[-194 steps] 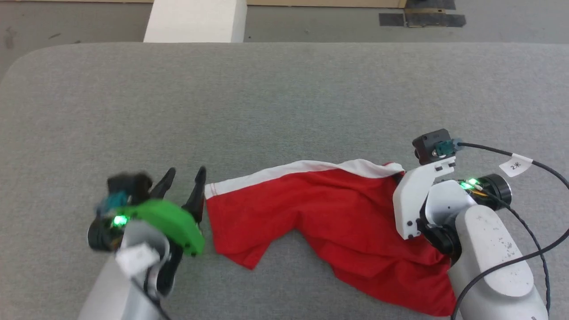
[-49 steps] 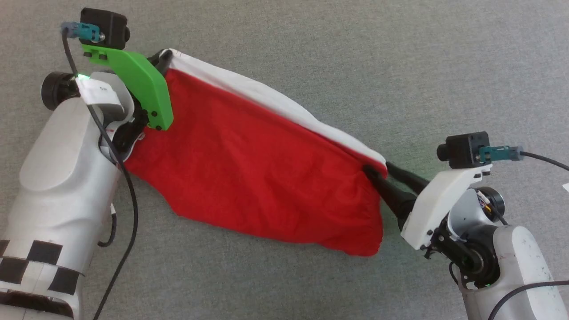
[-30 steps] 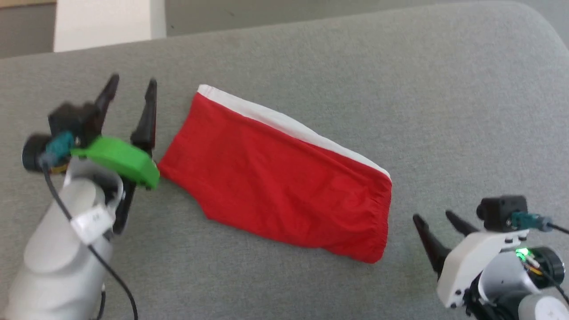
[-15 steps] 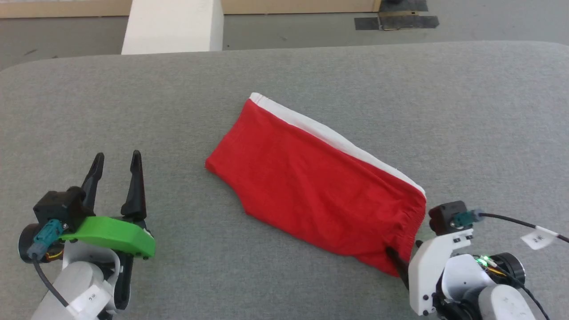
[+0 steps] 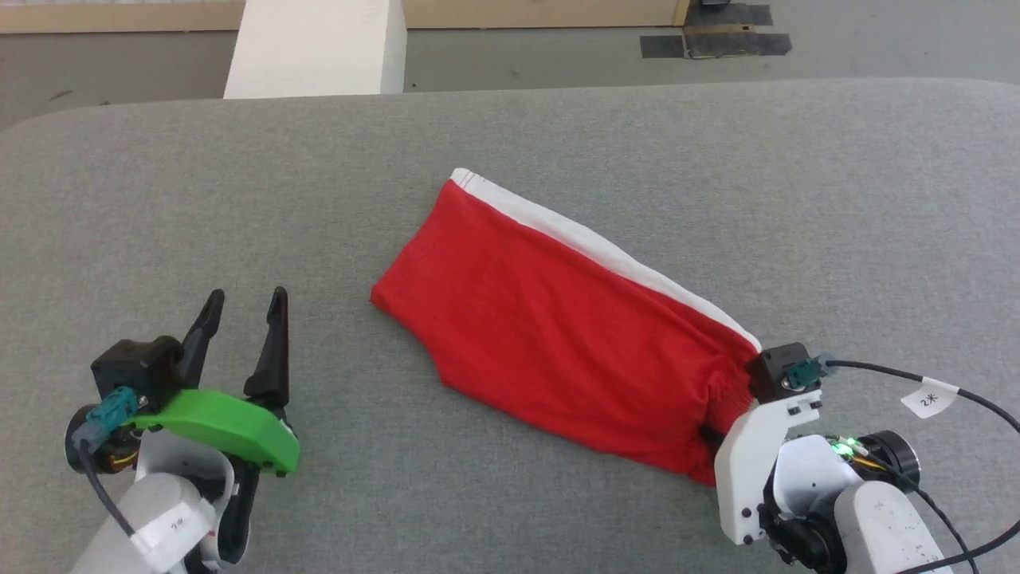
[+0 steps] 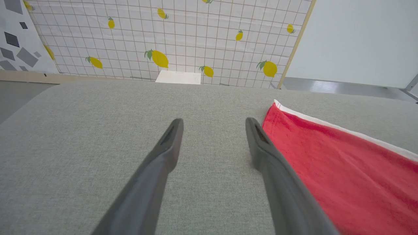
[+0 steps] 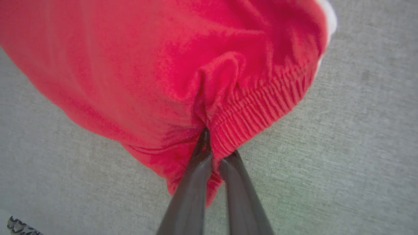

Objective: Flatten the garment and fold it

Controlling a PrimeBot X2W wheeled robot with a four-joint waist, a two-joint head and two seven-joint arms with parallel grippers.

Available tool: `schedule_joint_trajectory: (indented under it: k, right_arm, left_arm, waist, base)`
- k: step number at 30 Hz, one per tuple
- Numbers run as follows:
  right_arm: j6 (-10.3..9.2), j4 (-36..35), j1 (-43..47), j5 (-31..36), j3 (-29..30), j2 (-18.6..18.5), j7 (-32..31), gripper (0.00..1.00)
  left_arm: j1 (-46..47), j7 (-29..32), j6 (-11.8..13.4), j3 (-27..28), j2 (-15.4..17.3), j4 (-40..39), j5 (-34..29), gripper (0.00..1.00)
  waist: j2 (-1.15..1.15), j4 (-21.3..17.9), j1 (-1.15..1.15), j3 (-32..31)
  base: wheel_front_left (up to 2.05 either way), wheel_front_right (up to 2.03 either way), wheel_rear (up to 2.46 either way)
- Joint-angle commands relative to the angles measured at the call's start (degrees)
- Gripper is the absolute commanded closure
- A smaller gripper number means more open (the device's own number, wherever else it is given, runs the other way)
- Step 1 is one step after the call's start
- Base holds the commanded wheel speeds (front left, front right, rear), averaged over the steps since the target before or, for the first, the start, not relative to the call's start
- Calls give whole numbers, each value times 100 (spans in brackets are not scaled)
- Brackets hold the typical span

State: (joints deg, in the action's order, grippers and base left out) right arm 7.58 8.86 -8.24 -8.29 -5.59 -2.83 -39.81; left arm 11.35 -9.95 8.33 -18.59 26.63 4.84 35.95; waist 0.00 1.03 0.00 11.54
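On the grey fabric-covered table [image 5: 510, 127], flat and slanted: bright red soft shorts with a white side stripe [image 5: 558, 343]. Pinched tight at the gathered waistband by the right gripper [image 7: 216, 148], fingertips buried in a fold. Spread wide and empty, the left gripper [image 5: 243, 307], near the leg hem, not touching.

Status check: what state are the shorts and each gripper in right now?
garment: lying mostly flat on the table, waistband puckered where it is pinched.
left gripper: open, empty, beside the garment's leg end, apart from it.
right gripper: shut on the garment's waistband.
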Motion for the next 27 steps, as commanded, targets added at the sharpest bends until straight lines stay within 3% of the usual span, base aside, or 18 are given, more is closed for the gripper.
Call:
schedule_joint_trajectory:
  k: [1,9,15,19,23,24,25,26,27]
  right_arm:
    - [-9,29,-64,-83,-6,-5,39,100]
    - [-9,-151,-251,-309,-188,-5,136,100]
    - [-9,-214,-379,-452,-346,-5,171,100]
    - [-9,-218,-413,-445,-339,-5,199,100]
    - [-9,-205,-411,-451,-325,-5,235,100]
    - [-9,-197,-406,-456,-315,-5,242,100]
    - [-9,-188,-400,-462,-306,-5,252,100]
    - [-9,-181,-397,-462,-295,-5,259,100]
    - [-9,-173,-393,-459,-283,-5,268,100]
  left_arm:
    - [129,163,-36,-28,-34,-6,96,0]
    - [1231,1780,-375,-606,-99,571,317,0]
    - [1927,3518,-271,-1046,-72,1381,417,0]
    - [2118,4116,-233,-1185,-54,1612,467,0]
    - [2107,4231,-312,-1214,-46,1765,553,0]
    - [2085,4240,-339,-1215,-62,1794,592,50]
    - [2056,4248,-393,-1233,-76,1814,627,83]
    - [2033,4233,-427,-1234,-98,1822,662,100]
    - [2001,4254,-466,-1253,-116,1844,697,100]
  waist:
    - [0,-76,0,20]
    - [0,-339,0,208]
    - [0,-587,0,412]
    - [0,-675,0,533]
    - [0,-727,0,598]
    - [0,-729,0,602]
    - [0,-728,0,606]
    - [0,-721,0,610]
    - [0,-709,0,610]
  base:
    - [0,0,0]
    - [0,0,0]
    - [0,0,0]
    - [0,0,0]
    - [0,0,0]
    - [0,0,0]
    - [0,0,0]
    - [0,0,0]
    - [0,0,0]
